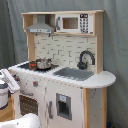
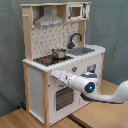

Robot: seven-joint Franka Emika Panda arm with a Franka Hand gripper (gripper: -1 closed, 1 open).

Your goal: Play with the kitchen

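The kitchen (image 1: 65, 95) (image 2: 37, 80) is a tall white and light-wood toy. It has a hood (image 1: 41, 26), a microwave (image 1: 75, 23), a black faucet (image 1: 86, 57) over a grey sink (image 1: 75, 73), and a pot (image 1: 43, 63) (image 2: 59, 53) on the stovetop. My gripper (image 2: 54, 74) (image 1: 11, 80) reaches in at the front panel's stove-side end, just above the windowed oven door (image 2: 62, 97) and level with the knobs (image 2: 74, 69). Whether it touches the panel cannot be made out.
The kitchen stands on a wooden tabletop (image 2: 20, 120) before a grey curtain (image 1: 117, 50). My white arm (image 2: 107, 95) stretches in from the second exterior view's right. Another arm link (image 1: 25, 121) fills the first exterior view's lower left.
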